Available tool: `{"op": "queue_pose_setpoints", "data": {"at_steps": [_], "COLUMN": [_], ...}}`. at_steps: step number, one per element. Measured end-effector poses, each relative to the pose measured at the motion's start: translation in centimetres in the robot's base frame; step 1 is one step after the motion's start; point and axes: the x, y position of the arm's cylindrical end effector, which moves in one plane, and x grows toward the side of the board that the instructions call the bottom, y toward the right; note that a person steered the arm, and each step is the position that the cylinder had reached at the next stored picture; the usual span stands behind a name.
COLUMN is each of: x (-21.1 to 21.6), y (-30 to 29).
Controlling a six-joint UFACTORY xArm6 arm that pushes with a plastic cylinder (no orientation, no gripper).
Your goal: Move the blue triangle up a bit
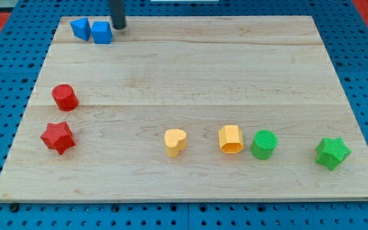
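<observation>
The blue triangle (pixel 80 29) lies near the board's top left corner. A blue cube (pixel 101 32) sits right beside it, on its right, touching or nearly touching. My tip (pixel 118 27) comes down from the view's top and stands just right of the blue cube, close to its upper right edge. The blue cube lies between my tip and the blue triangle.
The wooden board (pixel 190 76) lies on a blue pegboard. A red cylinder (pixel 64 97) and a red star (pixel 57 137) are at the left. A yellow heart (pixel 175 142), a yellow hexagon (pixel 230 139), a green cylinder (pixel 263 144) and a green star (pixel 332 153) line the bottom.
</observation>
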Motion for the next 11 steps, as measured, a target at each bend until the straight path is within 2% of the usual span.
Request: {"op": "queue_pose_setpoints", "data": {"at_steps": [1, 3, 4, 5, 6, 7, 9, 11], "x": [2.1, 9.8, 6.9, 3.8, -0.2, 0.8, 2.4, 5.5], "y": [-3.1, -5.1, -3.9, -10.4, -12.4, -9.7, -9.2, -4.8]}}
